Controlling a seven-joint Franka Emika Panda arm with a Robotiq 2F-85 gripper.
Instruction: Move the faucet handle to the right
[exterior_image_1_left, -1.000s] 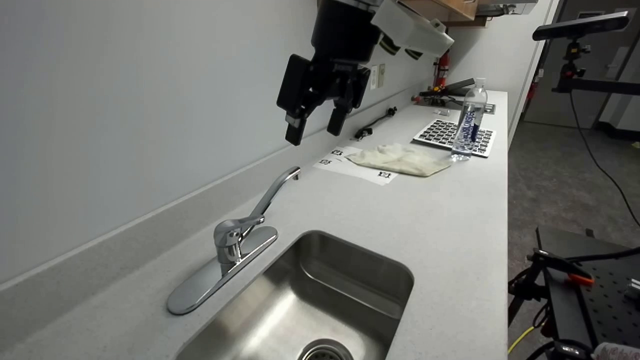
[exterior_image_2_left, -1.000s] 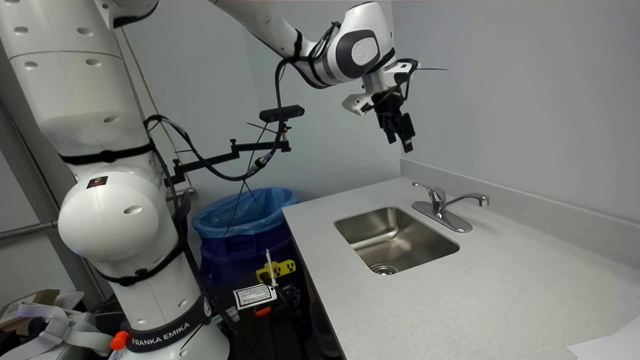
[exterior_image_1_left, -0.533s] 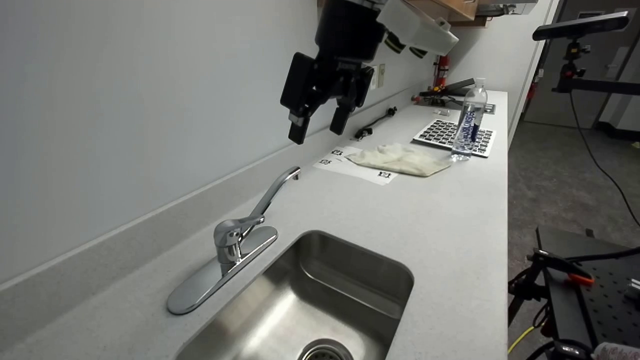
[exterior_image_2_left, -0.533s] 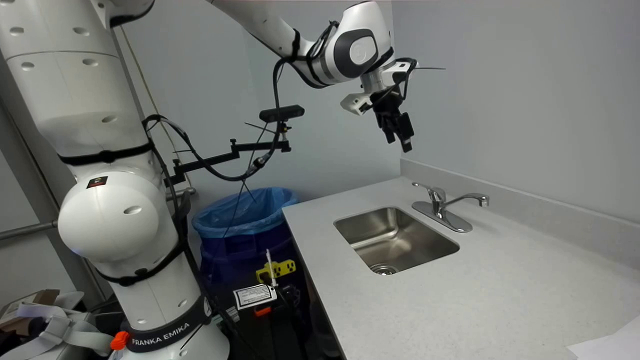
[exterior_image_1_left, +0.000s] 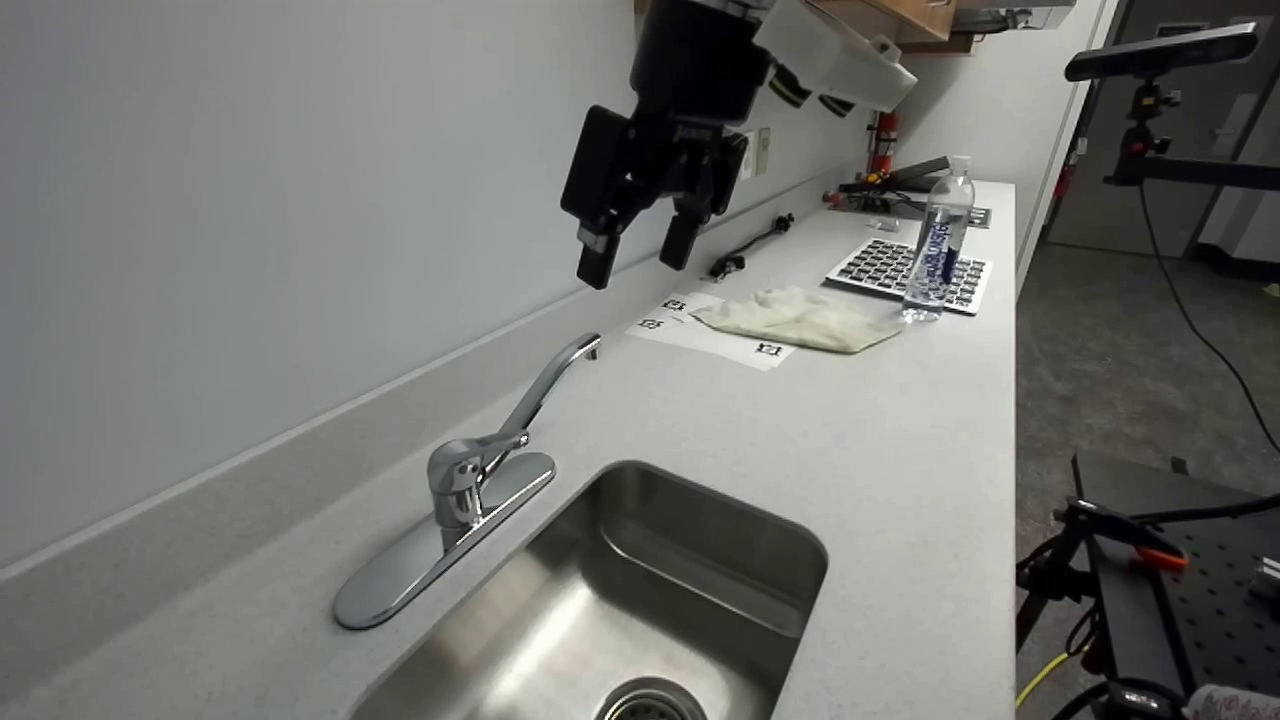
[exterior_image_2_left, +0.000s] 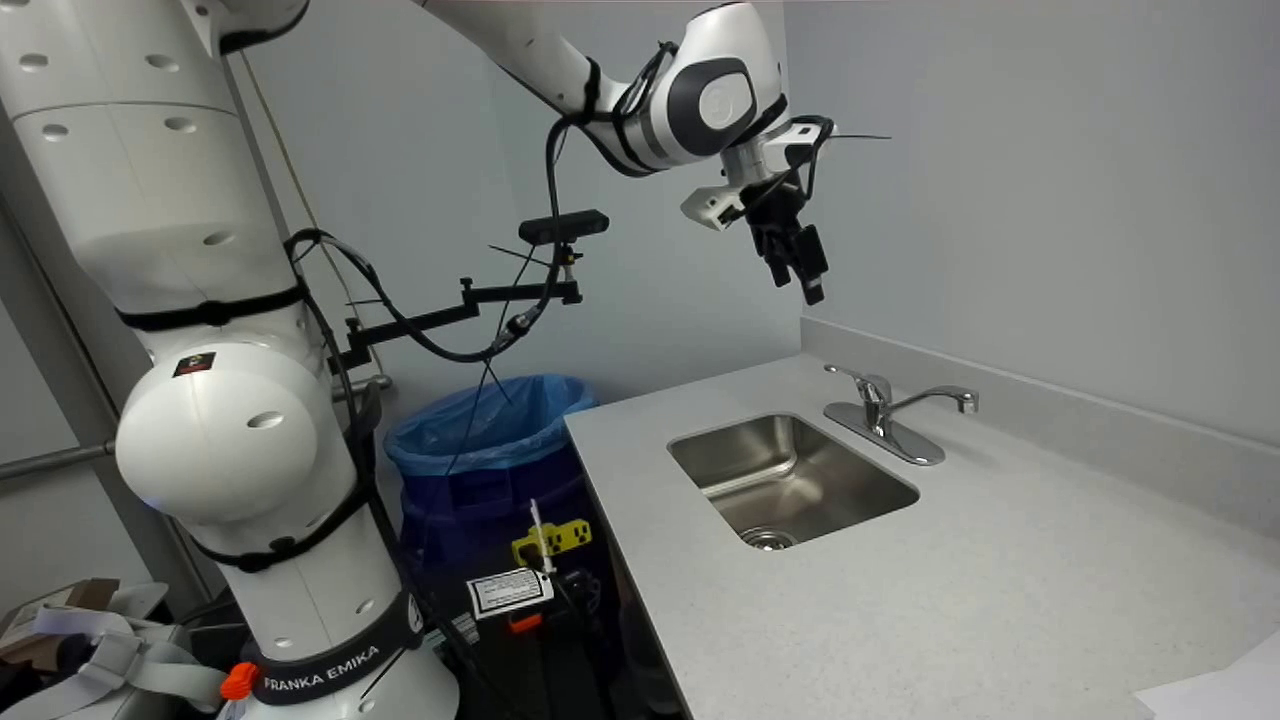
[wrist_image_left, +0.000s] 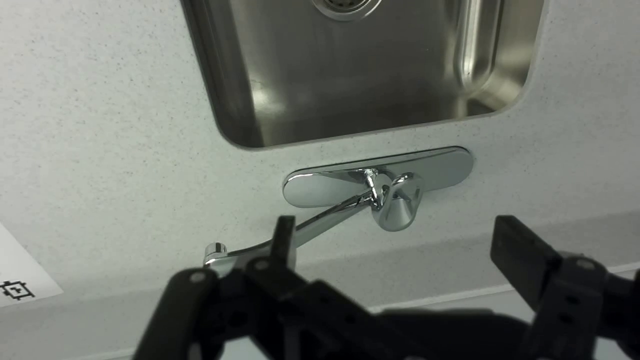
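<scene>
Faucet handle is found atop the chrome faucet, which is mounted on the tabletop between the sink and the wall; the handle is pointed toward the sink side. The curved spout is turned out over the tabletop, clear of the sink. The hand is released, its 2 fingers spread wide, and it is held above the tabletop, well apart from the faucet. In the wrist view, the spout is partly covered by 1 finger. Farther along, a bottle is set just beside a pale cloth.
</scene>
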